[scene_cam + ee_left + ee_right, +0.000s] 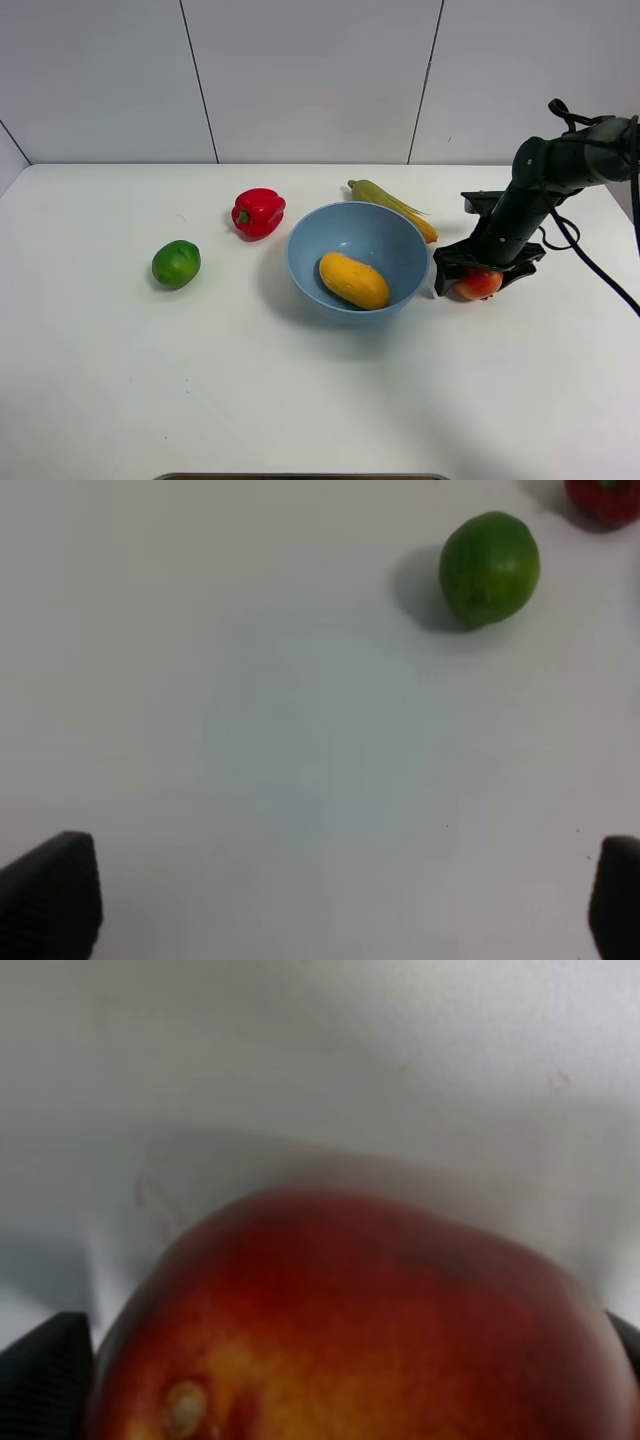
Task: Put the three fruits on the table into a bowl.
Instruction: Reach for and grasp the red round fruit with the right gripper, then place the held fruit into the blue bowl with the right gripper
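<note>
Lime (pixel 176 263) sits far left on the table (pixel 100 400), my left gripper (pixel 345 900) gaping, well short of it. Mango (pixel 353 280) is in the bowl (pixel 300 250). My right gripper (pixel 484 272) straddles the apple (pixel 479 286) beside the rim; squeezed yet, can't tell. Next: lift over that rim, release.

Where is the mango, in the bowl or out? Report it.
In. The mango lies wholly inside the rim of the bowl, resting on its bottom, alone.

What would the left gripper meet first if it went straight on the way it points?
Probably bare table; the left gripper is open, and the lime sits off to one side.
</note>
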